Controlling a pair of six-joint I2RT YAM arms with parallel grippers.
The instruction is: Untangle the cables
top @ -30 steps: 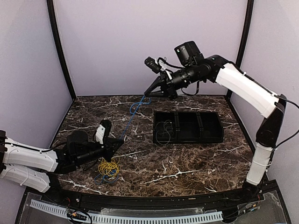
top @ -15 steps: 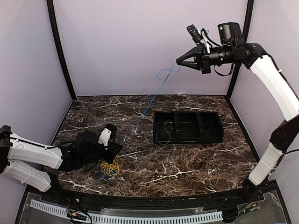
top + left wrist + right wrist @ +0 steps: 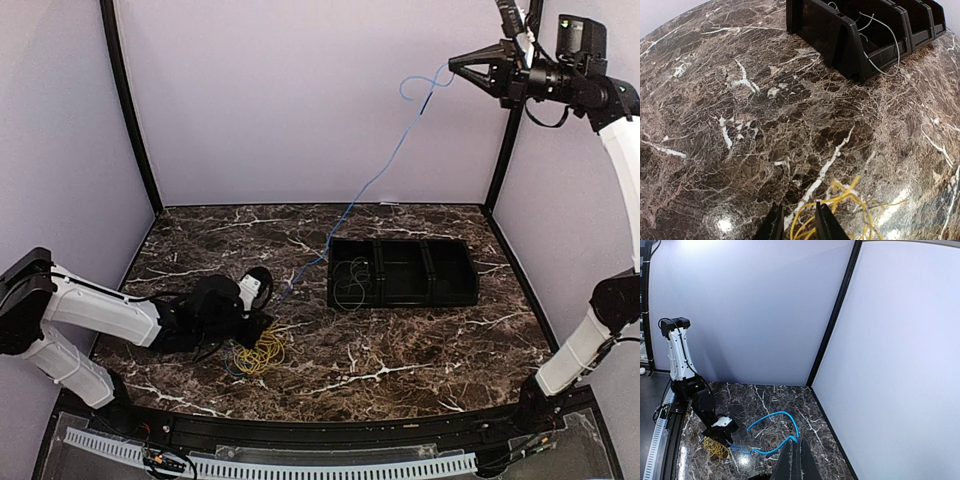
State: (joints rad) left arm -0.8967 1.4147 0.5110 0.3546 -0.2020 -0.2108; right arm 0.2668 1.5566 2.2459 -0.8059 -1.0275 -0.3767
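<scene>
From above, you see the right gripper [image 3: 453, 64] high at the far right, its jaws clamped on the blue cable [image 3: 385, 165]. This cable runs as one long slanted line down and left to the worktop [image 3: 430, 350]. It ends near the left gripper [image 3: 258, 322], beside the yellow coil [image 3: 263, 350]. A pale grey cable [image 3: 352, 280] lies in the left compartment of the black tray [image 3: 400, 298].

In the left wrist view, the jaws stand a little apart, with yellow strands in the gap.

In the right wrist view, the jaws are together and the blue cable curls away toward the yellow coil.
</scene>
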